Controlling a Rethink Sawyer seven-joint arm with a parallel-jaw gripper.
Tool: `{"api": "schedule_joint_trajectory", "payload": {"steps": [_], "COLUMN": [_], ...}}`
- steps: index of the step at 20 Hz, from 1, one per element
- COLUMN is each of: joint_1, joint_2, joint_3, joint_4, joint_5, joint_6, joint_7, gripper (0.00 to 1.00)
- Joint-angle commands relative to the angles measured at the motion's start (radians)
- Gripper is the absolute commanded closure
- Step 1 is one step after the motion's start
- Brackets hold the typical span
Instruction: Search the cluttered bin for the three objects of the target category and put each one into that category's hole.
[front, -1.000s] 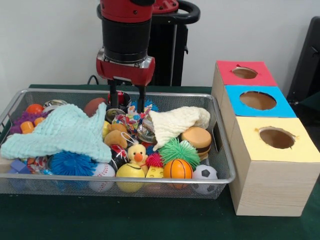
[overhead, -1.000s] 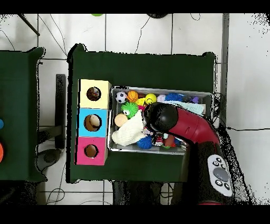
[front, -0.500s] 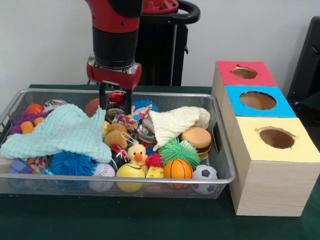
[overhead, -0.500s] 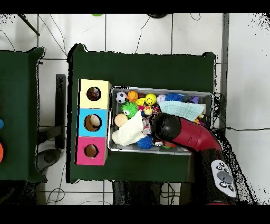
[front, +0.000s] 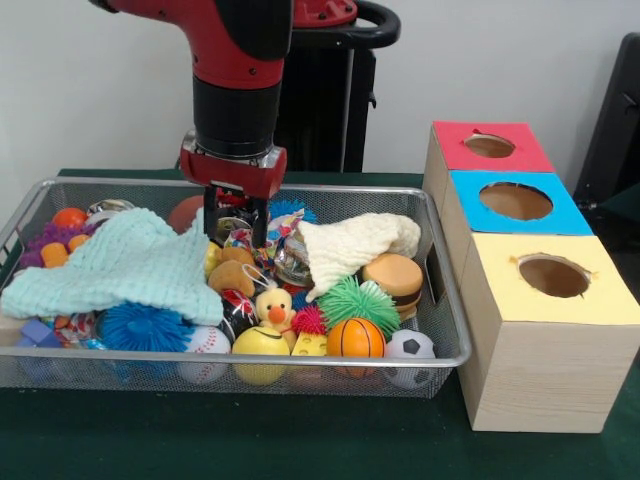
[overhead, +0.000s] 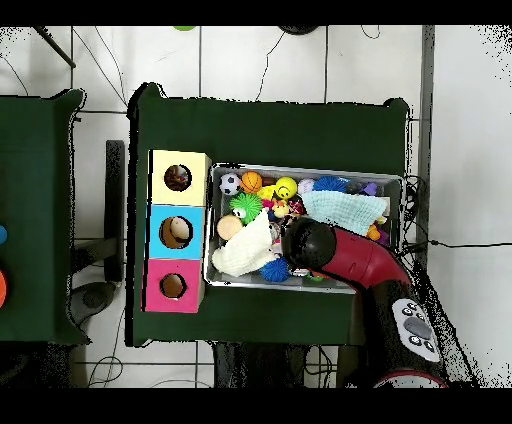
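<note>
Toys are filling the wire bin (front: 440, 300), which is sitting on the green table (front: 300, 450) left of the three-hole box (front: 530, 330). The gripper (front: 236, 222) is hanging over the far middle of the heap, its two dark fingers (front: 212, 215) standing wide apart with a small dark object showing between them; they are not clamping it. A mint cloth (front: 120, 265) is lying left of it, a cream cloth (front: 355, 245) right, and a yellow duck (front: 273, 305) nearer.
</note>
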Motion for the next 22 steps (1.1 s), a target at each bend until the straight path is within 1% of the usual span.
{"api": "schedule_joint_trajectory", "payload": {"steps": [1,5,15,22], "joint_1": [0.008,0.016,0.002,0.003], "joint_2": [0.022,0.028,0.050,0.058], "joint_3": [0.100,0.093,0.109,0.099], "joint_4": [0.087,0.087,0.135,0.174], "joint_5": [-0.015,-0.010,-0.004,-0.015], "joint_6": [-0.047,-0.008,-0.040,-0.079], "joint_7": [0.119,0.119,0.135,0.144], "gripper": [0.00,0.00,0.00,0.00]}}
